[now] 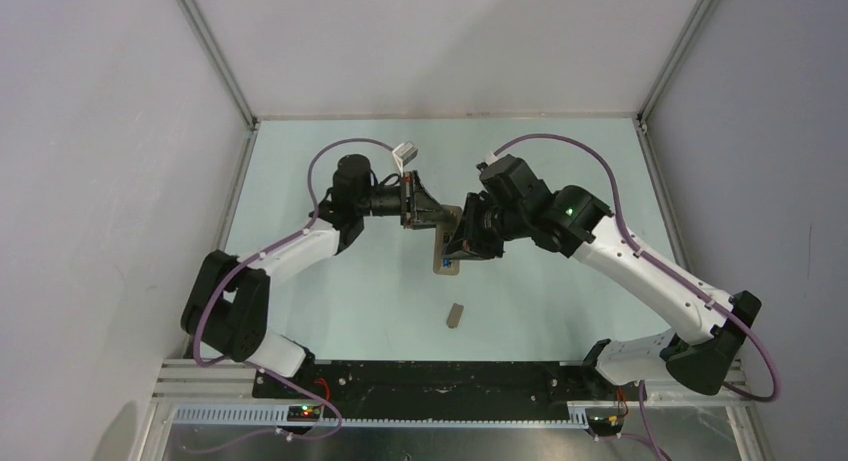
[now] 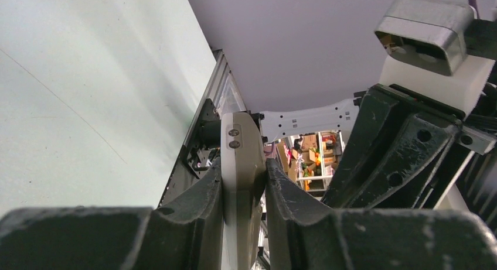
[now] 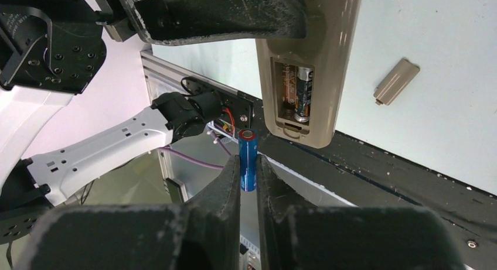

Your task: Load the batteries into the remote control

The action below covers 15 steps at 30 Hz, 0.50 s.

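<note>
Closest to the R wrist cam I've got the right gripper (image 3: 248, 161), jaws clamped on the small bright blue cylinder battery (image 3: 248, 147), which stands upright btwn the fingers w/ its top end poking clear. Just above it, not touching, hangs the beige-grey plastic remote control (image 3: 328, 59), back side toward me, batt bay uncovered. The dark cylinder battery (image 3: 303, 94) sits in one slot of that bay. The left gripper (image 2: 243, 185) has its jaws pinched onto the remote's front and back faces, holding it off the pale green table (image 1: 340, 301), about mid-table in the top view. The small flat beige-grey cover piece (image 1: 455, 314) lies loose on the table, nearer the arm bases, well apart from both grippers
</note>
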Each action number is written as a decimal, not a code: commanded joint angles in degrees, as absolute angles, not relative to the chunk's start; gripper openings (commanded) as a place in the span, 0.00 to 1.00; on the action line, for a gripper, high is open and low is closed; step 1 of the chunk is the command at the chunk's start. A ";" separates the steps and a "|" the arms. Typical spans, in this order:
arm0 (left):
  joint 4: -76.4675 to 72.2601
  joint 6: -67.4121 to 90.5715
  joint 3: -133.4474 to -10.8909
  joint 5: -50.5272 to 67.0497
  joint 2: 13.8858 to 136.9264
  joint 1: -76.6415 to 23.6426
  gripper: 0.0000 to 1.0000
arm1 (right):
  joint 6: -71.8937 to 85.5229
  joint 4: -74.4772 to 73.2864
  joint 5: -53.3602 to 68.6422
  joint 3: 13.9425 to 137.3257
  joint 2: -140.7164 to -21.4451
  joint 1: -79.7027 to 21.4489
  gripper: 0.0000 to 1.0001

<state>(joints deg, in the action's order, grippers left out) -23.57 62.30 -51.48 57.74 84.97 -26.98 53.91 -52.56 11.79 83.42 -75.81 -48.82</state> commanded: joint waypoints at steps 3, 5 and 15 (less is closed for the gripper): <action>-26.80 60.55 -52.64 60.50 87.07 -28.01 0.00 | 56.55 -53.28 9.01 83.46 -76.69 -49.30 0.00; -26.86 60.63 -52.40 60.67 87.50 -28.07 0.00 | 57.16 -53.26 9.64 82.81 -77.05 -49.18 0.00; -27.40 60.74 -52.43 61.24 88.70 -28.15 0.00 | 58.42 -54.32 11.08 81.29 -78.99 -48.67 0.00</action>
